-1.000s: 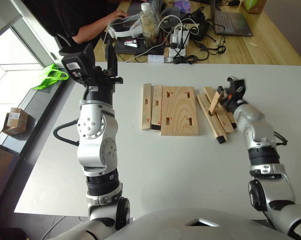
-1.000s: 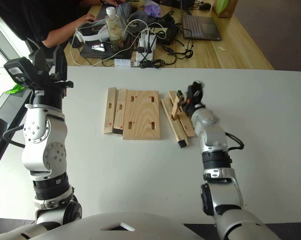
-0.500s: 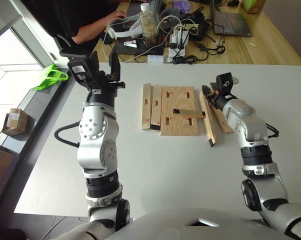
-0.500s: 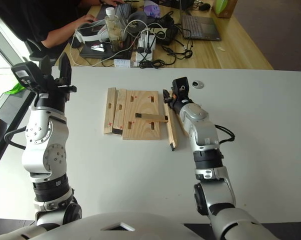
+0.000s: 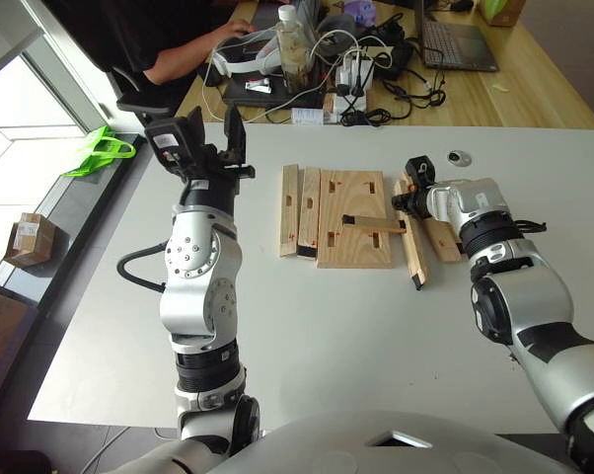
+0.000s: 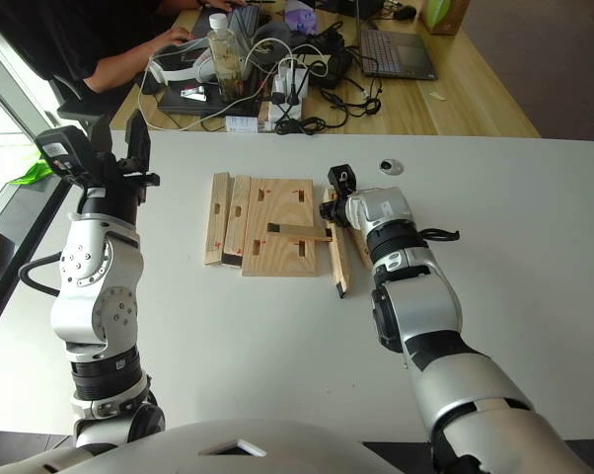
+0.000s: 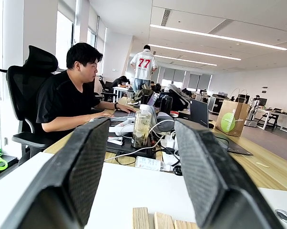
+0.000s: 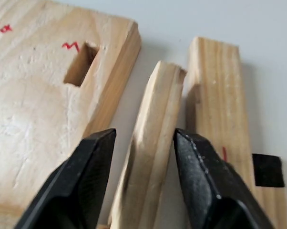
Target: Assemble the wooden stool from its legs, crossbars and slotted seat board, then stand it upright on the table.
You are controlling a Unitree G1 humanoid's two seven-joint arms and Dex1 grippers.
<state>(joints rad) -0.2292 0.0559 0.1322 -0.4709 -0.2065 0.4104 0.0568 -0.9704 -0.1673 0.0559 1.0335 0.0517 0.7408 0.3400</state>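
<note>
- In the right wrist view, the right gripper's fingers stand on either side of a narrow wooden leg. One pad seems to touch its edge and the other sits just off it, so the jaws are spread around the leg and not yet pinching it.
- In the left eye view, the right gripper sits right of centre, low over the upper end of that leg. The leg's long axis runs down the frame, leaning a little toward the lower right, and the jaws cross its width. We judge a straight squeeze would take it.
- Just left of the leg, the seat board lies flat on the table. A crossbar lies across it, reaching toward the leg. A second leg lies just right.
- Further left, a pair of legs lies along the board's left edge.
- The left gripper, at upper left, hangs raised and well apart from the parts. Its fingers are wide and it holds nothing, so the right arm is plainly nearer.
</note>
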